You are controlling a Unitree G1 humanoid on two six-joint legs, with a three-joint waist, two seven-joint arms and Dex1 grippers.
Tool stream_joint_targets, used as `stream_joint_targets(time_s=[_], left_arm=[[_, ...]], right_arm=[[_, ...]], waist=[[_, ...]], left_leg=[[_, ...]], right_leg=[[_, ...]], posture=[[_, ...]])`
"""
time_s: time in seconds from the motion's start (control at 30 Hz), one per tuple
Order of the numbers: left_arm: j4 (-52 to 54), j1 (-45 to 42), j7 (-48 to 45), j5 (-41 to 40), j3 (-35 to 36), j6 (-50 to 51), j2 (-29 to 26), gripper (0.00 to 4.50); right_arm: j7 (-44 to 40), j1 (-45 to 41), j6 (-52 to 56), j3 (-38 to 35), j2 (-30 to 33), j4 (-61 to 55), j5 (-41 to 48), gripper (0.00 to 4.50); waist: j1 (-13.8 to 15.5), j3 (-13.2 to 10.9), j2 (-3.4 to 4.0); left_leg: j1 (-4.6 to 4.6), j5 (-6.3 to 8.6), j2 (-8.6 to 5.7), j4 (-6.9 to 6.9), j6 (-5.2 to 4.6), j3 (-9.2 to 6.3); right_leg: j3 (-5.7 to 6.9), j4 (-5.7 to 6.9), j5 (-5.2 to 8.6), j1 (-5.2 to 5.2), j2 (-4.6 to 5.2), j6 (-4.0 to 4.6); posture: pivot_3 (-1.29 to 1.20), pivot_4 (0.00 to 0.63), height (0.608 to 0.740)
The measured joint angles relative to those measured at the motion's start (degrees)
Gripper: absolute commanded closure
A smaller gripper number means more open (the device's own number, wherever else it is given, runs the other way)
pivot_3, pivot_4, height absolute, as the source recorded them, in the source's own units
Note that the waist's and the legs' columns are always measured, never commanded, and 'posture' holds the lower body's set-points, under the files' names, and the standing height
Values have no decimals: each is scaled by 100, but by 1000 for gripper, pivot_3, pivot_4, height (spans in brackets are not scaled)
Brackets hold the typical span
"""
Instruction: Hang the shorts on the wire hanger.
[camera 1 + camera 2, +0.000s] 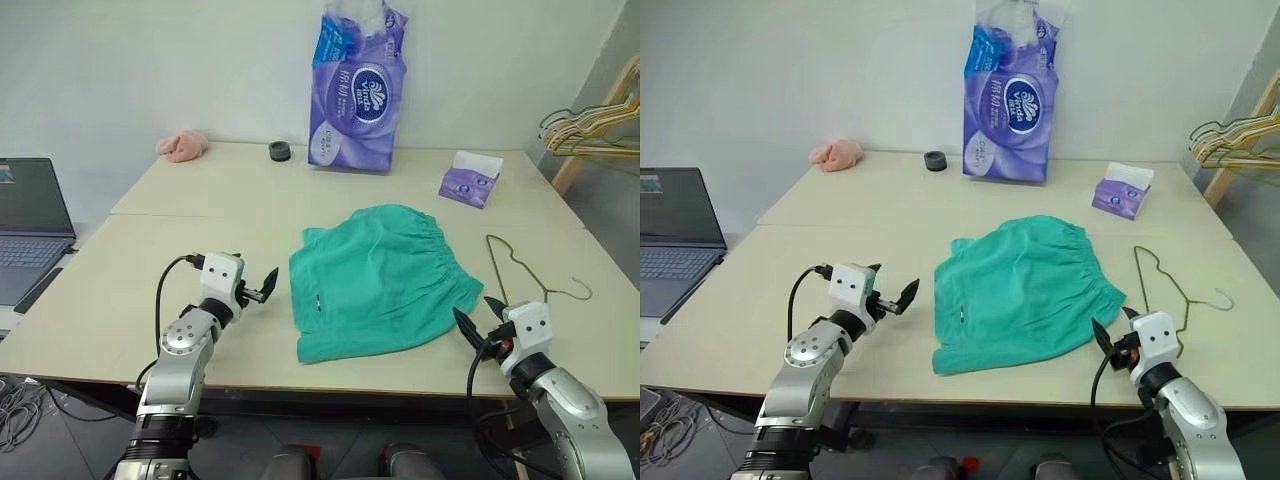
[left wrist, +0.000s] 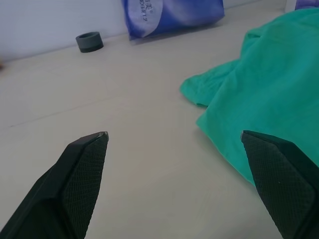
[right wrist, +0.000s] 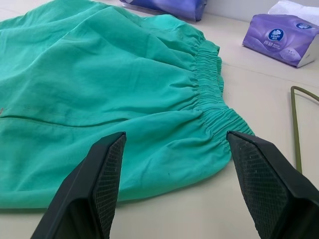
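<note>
Lower left of the head view: left gripper (image 1: 262,287), black fingers spread wide apart and holding nothing, poised over bare tabletop just beside the left edge of the shorts. In its wrist view the two textured fingertips (image 2: 84,164) stand far apart with pale table between them.

Lower right: right gripper (image 1: 477,318), fingers likewise apart and empty, set at the near right corner of the shorts by the waistband end. Its wrist view shows the gathered elastic band lying between and beyond the two pads (image 3: 107,174).

Centre of frame: the shorts (image 1: 375,280), teal-green, spread flat and slightly rumpled on the table (image 1: 120,290), waistband running along the right side, leg openings toward the left.

Right of centre: the wire hanger (image 1: 525,270), thin olive-gold, lying flat on the table just beside the waistband, apart from the fabric, hook curling toward the right edge.

Far left edge: an open laptop (image 1: 30,225) on a lower surface beside the table.

Upper right of the tabletop: a small purple tissue pack (image 1: 470,180).

Back of the table, upper centre: a tall purple package (image 1: 358,95) standing upright; left of it a small dark ring-shaped object (image 1: 279,151); further left a pink crumpled item (image 1: 182,146).

Upper right corner: a bunch of gold and green hangers (image 1: 590,130) on a wooden frame.
</note>
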State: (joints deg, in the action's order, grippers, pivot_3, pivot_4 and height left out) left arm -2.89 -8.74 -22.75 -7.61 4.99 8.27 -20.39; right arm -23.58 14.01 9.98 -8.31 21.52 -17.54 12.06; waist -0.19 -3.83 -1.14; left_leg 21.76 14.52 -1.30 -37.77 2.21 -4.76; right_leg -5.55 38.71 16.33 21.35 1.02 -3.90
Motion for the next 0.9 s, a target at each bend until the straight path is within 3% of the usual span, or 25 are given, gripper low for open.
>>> stream_joint_targets(time_s=[0.9], left_arm=[[66,31,-298,-18,-27,-20,-130,0]], right_arm=[[-78,-232,321,168,148,-260,-62,1069]], waist=[[3,-1,0]], left_leg=[[1,0,1,0,0,-2]], right_leg=[[1,-2,0,0,1,0]], posture=[[2,19,740]])
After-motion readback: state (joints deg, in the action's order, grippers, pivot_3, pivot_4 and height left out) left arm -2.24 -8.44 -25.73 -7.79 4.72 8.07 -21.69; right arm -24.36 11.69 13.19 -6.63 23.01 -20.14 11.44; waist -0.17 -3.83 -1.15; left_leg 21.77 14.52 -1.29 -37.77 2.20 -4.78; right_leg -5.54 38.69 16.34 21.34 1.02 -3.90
